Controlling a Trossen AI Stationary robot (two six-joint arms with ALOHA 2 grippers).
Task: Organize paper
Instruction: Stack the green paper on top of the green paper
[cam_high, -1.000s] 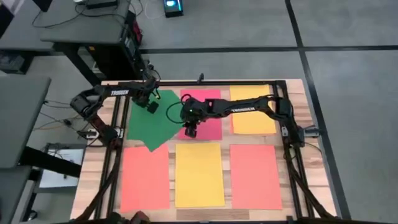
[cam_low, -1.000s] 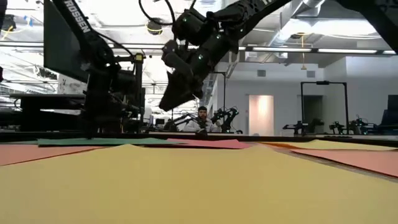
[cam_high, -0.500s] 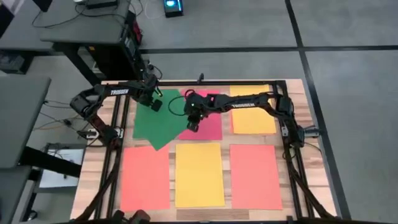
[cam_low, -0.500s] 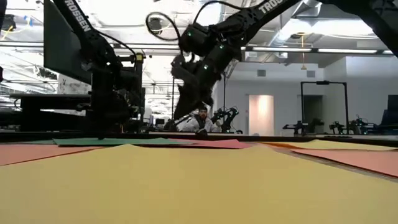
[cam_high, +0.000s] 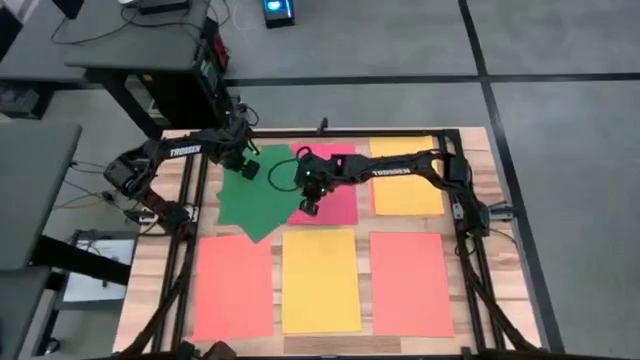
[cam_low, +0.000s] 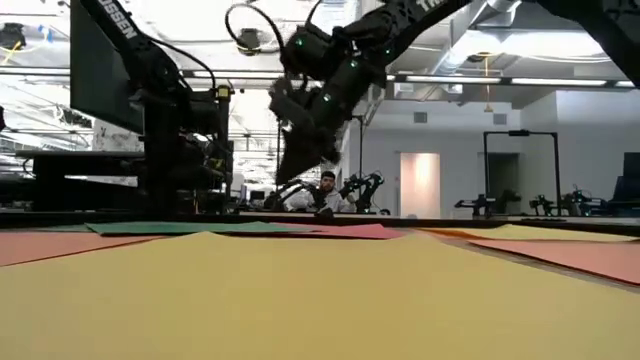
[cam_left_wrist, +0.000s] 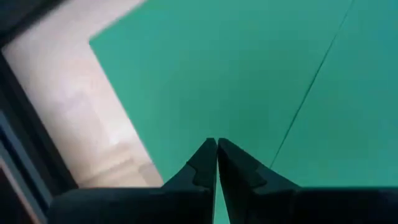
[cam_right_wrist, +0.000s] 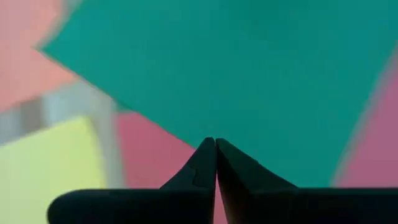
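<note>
Green paper (cam_high: 255, 195) lies askew — both closed tools over it.

The light wooden worktop (cam_high: 500, 270) carries flat paper sheets: a tilted green sheet (cam_high: 252, 200) over another green one, a pink-red sheet (cam_high: 340, 203), two yellow sheets (cam_high: 320, 280) and two orange sheets (cam_high: 233, 288).

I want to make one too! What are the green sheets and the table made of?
The green sheets look like thin matte paper: they lie flat, one over the other, and have no shine. The table looks like pale wood, with plank lines and grain showing; whether it is varnished, I can't tell.
</note>
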